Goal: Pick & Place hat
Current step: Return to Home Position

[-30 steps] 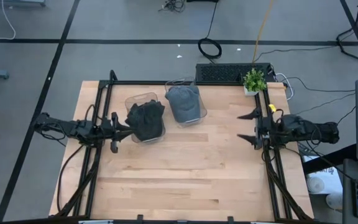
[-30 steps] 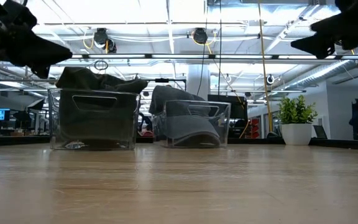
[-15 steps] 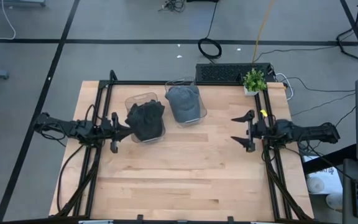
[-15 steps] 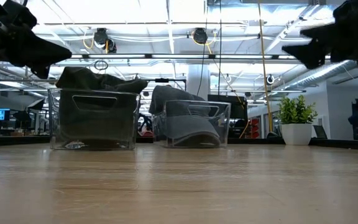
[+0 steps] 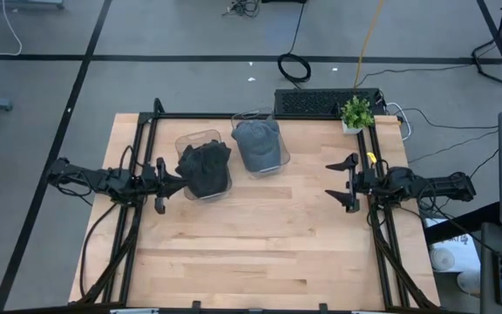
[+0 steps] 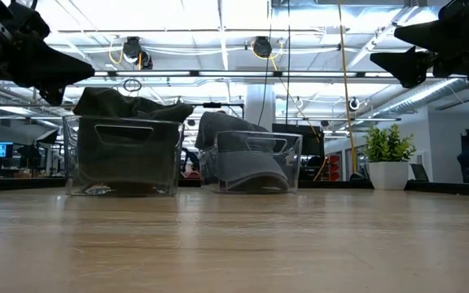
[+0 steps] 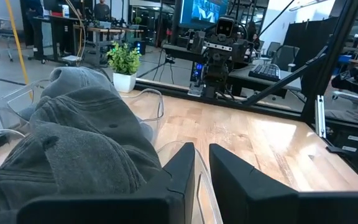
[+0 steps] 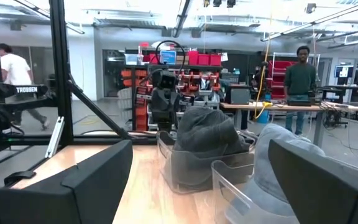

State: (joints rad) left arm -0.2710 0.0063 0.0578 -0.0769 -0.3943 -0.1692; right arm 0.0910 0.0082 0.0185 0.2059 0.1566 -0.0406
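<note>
A dark grey hat lies heaped in a clear bin at the table's far left. A lighter grey hat fills a second clear bin beside it. Both hats bulge above the rims in the low view, the dark hat on the left and the grey hat on the right. My left gripper is nearly shut and points level at the dark hat's bin from the table's left. My right gripper hovers open near the table's right edge, facing the bins with nothing between its fingers. My left gripper's fingertips stand above the left wall of the dark hat's bin. Whether they touch the hat, I cannot tell.
A potted plant and a black keyboard sit at the far right. Black frame rails run along both table sides. Bare wood spans the near half. People stand in the room beyond.
My right gripper has sunk a little and moved toward the table's middle and the bins. Its fingers have tipped slightly upward and stayed open. The hats and bins have not moved.
</note>
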